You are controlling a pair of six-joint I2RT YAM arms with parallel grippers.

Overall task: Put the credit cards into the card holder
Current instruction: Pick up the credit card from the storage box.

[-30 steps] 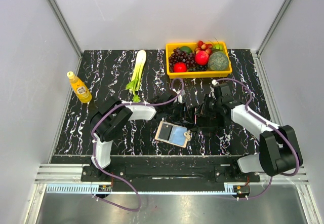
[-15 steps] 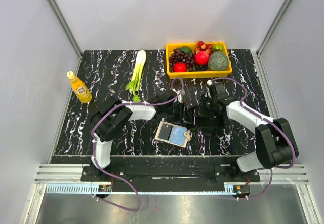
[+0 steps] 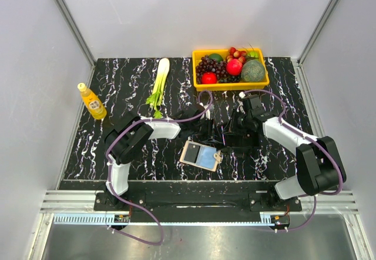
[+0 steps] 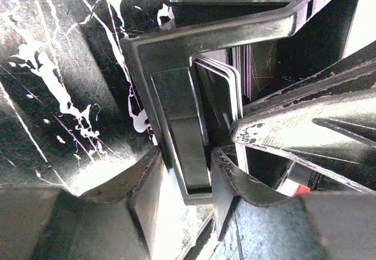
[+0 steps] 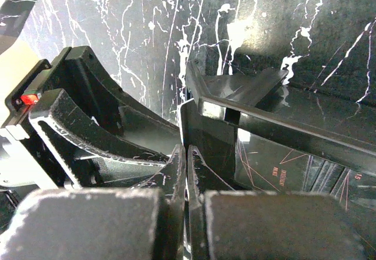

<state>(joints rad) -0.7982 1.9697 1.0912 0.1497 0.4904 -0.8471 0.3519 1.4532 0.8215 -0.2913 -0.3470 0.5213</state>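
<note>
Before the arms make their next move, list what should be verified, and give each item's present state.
1. Card holder lies open, inside up, on the table: ok.
2. Credit cards sit in the black card stand: ok.
3. Left gripper straddles the stand's wall: ok; whether the grip is firm: cannot tell.
4. Right gripper is shut at the stand; whether it holds a card: cannot tell.
5. No card lies in the card holder yet: ok.
</note>
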